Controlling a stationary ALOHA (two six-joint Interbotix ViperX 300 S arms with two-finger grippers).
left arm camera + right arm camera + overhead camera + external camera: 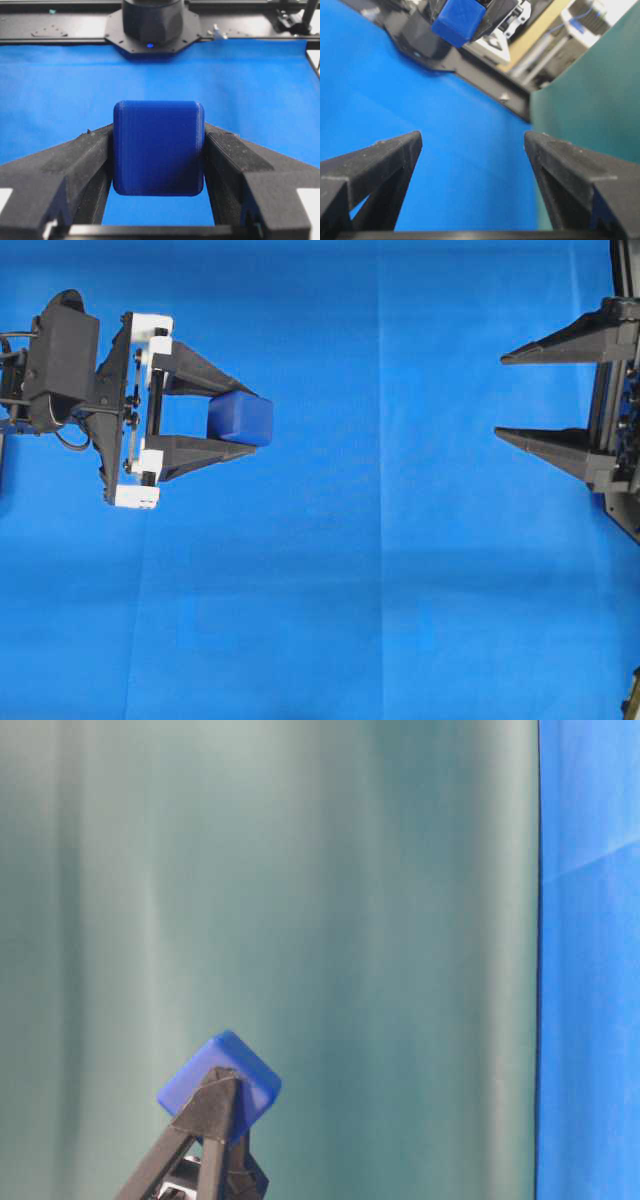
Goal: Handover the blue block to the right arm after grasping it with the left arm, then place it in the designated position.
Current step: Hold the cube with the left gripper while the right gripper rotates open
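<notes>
Left gripper (pixel 232 420) dominates the overhead view at the left edge, fingers pinching the blue block (pixel 241 419) at their tips and pointing straight across the blue cloth (pixel 380 570) at the right gripper (pixel 506 395), which sits well apart at the far right, jaws spread wide and facing back, roughly in line with the block. Table-level view shows only the block (pixel 222 1080) held aloft on the left fingertips against the green backdrop (pixel 350 920), tilted corner-up. Left wrist view has the block (pixel 158 147) squarely clamped between both fingers; right wrist view puts the block (pixel 459 19) far ahead, up and left of the open jaws' centreline, so my read is the right arm must close that gap.
</notes>
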